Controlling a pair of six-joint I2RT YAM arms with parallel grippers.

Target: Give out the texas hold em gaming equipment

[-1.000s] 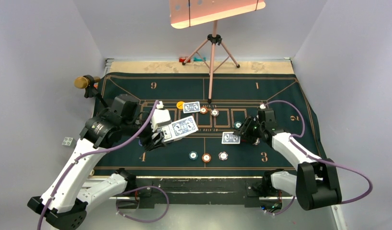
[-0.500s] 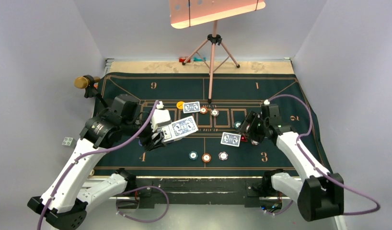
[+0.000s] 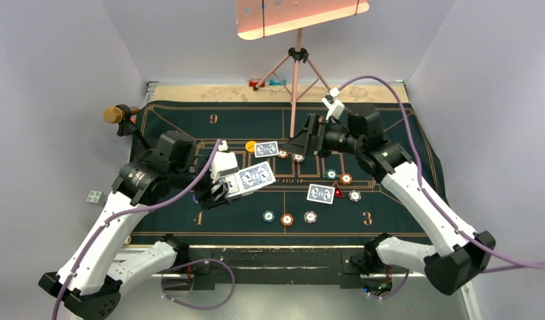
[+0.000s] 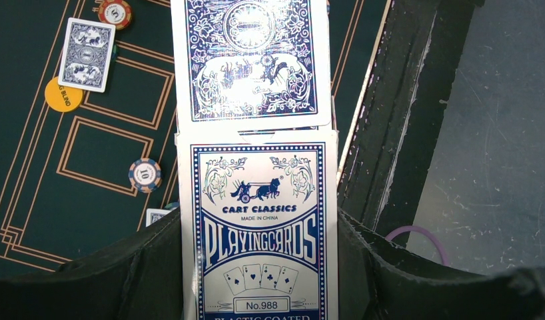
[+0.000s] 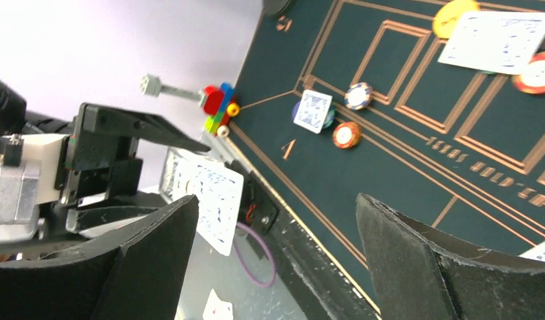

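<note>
**Between deals: right pincer empty, deck held on the left**

Right gripper (image 5: 275,200): fingers wide apart, nothing between them. It hangs above the middle of the dark green gold-lined felt mat (image 3: 176,123).

Left gripper (image 4: 258,217): clamped on the blue-and-white cardboard card box (image 4: 260,267) over the mat's left half. One blue-backed white-bordered card (image 4: 250,60) juts out of the box.

A second blue-backed card (image 3: 321,193) lies on the mat's right half, beside the red triangular marker (image 3: 338,193).

Next, I judge: pinch the jutting card alone, by its free edge.
</note>
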